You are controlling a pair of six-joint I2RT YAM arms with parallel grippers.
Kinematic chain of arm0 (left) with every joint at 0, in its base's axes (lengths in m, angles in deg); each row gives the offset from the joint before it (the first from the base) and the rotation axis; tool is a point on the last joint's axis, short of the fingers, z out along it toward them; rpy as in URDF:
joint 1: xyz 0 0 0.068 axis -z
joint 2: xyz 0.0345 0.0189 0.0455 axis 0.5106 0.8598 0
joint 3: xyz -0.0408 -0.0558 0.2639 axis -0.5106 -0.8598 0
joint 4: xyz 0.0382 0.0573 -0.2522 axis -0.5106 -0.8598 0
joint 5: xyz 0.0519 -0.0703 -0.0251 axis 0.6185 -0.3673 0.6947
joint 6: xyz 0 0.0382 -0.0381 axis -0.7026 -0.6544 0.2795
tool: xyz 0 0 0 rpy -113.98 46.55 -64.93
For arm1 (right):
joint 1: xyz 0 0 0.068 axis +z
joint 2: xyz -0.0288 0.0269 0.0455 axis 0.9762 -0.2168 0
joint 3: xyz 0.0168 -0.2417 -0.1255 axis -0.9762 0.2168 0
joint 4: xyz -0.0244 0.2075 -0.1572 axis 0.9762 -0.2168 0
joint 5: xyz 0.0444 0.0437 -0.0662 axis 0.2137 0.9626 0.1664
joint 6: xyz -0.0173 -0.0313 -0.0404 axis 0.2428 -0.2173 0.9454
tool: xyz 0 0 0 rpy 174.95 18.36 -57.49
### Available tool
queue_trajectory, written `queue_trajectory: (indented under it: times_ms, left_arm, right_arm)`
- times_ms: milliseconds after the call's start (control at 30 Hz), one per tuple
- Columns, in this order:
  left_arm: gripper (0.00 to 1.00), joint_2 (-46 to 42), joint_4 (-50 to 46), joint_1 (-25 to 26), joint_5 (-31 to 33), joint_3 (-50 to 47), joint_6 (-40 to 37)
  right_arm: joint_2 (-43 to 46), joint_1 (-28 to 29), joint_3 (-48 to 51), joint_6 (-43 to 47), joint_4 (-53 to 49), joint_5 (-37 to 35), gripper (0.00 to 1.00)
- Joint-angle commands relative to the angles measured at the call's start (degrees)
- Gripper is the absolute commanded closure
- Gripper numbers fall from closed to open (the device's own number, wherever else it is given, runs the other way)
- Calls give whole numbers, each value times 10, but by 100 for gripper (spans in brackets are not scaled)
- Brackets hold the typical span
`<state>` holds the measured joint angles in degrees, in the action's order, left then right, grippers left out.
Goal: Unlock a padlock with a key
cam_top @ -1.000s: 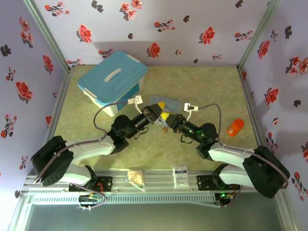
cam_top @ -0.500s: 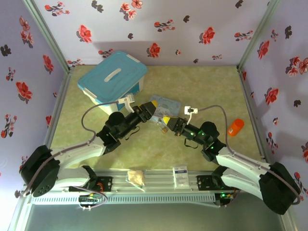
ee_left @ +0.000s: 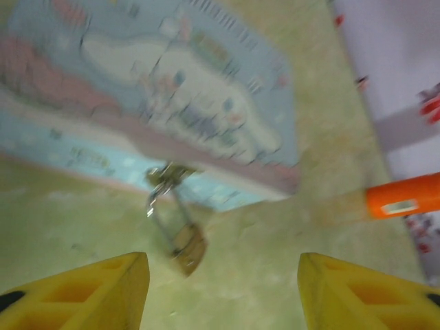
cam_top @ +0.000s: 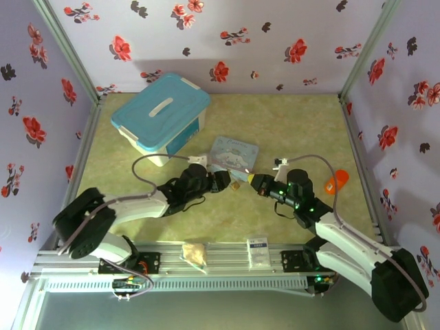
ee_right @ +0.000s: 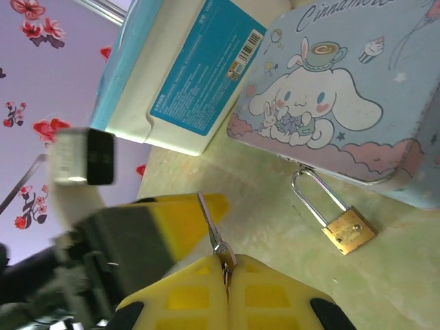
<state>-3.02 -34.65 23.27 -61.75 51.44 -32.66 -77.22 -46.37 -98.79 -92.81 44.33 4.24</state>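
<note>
- Right claw [ee_right: 227,267]: yellow fingers pressed together, pinching the head of the very small, thin dark grey metal key [ee_right: 210,218]. The blade sticks out past the fingertips.
- Left claw [ee_left: 221,262]: yellow fingers spread wide with nothing between them.
- Tiny brass-golden padlock [ee_right: 349,232] with a thin silvery shackle: lies flat on the mottled green tabletop [cam_top: 295,130]. The shackle end is right against the near side wall of the pale blue rectangular cartoon tin [ee_right: 323,96], and the body points away from the tin.
- Overhead view: the padlock sits between the two claws, both raised well above the tabletop. The left claw is just to its left and the right claw just to its right.
- Left wrist view (blurred): the padlock is just ahead of the gap between the fingers, untouched.
- The key is apart from the padlock. In the right wrist view the blade angles toward the left claw's yellow finger rather than toward the lock body.
- White plastic storage box with a light blue lid [cam_top: 161,113]: stands at the far left, behind the tin.
- Orange cylinder [cam_top: 335,182]: stands on the tabletop to the right of the right arm, well apart from the padlock.
</note>
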Motion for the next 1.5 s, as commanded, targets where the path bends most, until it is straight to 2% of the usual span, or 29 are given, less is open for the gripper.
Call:
queue_trajectory:
  times_ms: [0,200,333,500,767,1133,1367,1467]
  left_arm:
    - [39,44,-25,19,20,41,-19]
    - [36,132,-16,24,50,70,-20]
    - [36,176,-1,27,42,88,-16]
    - [43,211,35,30,37,95,1]
    - [51,265,18,37,17,141,5]
    - [85,253,36,38,2,132,4]
    - [86,223,92,36,-21,96,37]
    - [87,207,147,32,-41,77,72]
  right_arm:
    - [15,-3,5,22,-34,-9,100]
    - [30,-3,17,19,-31,-12,100]
    - [36,-4,26,17,-29,-16,100]
    - [33,-4,34,18,-22,-19,100]
    - [28,-4,44,16,-13,-26,100]
    - [0,-30,83,-11,14,-14,100]
    - [-14,-35,103,-20,38,25,100]
    - [-34,-48,129,-49,123,75,100]
